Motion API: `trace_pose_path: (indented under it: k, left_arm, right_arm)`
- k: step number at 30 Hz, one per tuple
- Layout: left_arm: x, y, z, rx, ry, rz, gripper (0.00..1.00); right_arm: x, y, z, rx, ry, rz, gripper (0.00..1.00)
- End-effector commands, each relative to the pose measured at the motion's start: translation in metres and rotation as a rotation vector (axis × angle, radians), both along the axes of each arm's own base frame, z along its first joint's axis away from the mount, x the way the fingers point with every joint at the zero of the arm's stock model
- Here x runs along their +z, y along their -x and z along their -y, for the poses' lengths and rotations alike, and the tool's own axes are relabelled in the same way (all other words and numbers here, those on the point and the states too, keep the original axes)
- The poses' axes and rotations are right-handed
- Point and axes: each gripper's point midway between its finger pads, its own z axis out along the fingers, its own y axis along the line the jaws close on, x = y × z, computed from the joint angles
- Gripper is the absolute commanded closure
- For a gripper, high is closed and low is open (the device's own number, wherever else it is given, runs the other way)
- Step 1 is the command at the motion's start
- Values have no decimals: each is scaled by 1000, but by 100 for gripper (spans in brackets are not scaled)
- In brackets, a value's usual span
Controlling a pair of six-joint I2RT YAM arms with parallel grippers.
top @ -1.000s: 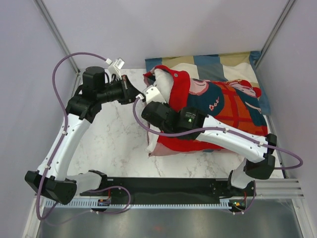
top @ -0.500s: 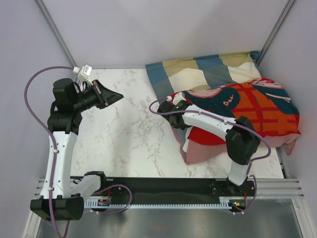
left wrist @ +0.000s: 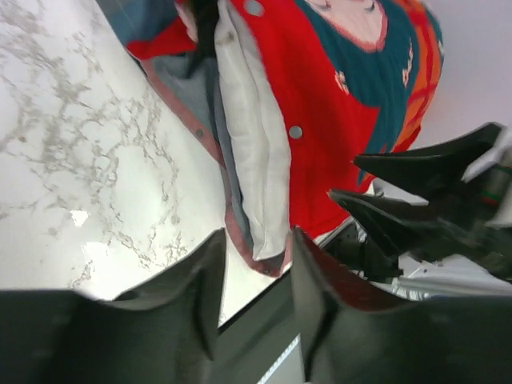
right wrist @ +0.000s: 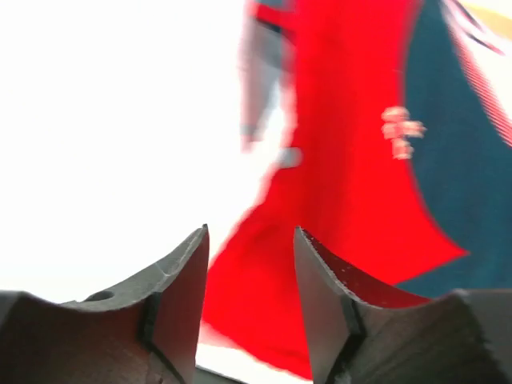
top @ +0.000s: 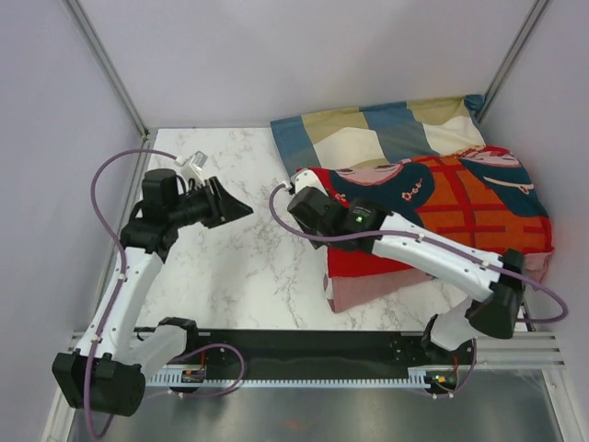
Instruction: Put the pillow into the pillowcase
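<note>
At the table's [top: 230, 276] right side, the pillowcase [top: 451, 198] is lying, overlapping a checked cloth [top: 368, 129]. The pillow [left wrist: 250, 152] is showing white at its open mouth. The left gripper [top: 239, 209] and right gripper [top: 296, 191] are being held parted and empty. The load is being judged soft, light and floppy, with the mouth hem best pinched.

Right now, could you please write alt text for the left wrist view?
A white pillow pokes from the open end of a red pillowcase lying on a marble table. The left pincer is open and empty in the foreground.
</note>
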Motion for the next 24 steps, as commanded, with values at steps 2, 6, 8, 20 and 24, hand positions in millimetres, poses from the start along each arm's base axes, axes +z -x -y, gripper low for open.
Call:
trace_pose_path:
  k: [2,6,8,20,24]
  left_arm:
    - [-2,-3,22,15,-40,68,45]
    - [-15,5,64,-44,-13,70,27]
    - [-16,5,84,-53,23,80,23]
    - [-65,-31,186,-74,71,12,27]
    - [-67,-21,208,-118,98,0,40]
  right_arm:
    - [72,45,-41,245,-360,-20,42]
    - [89,45,-11,133,-408,47,32]
    - [88,38,17,30,-368,96,29]
    - [116,35,96,-207,-495,247,30]
    - [114,36,102,-210,-486,244,30]
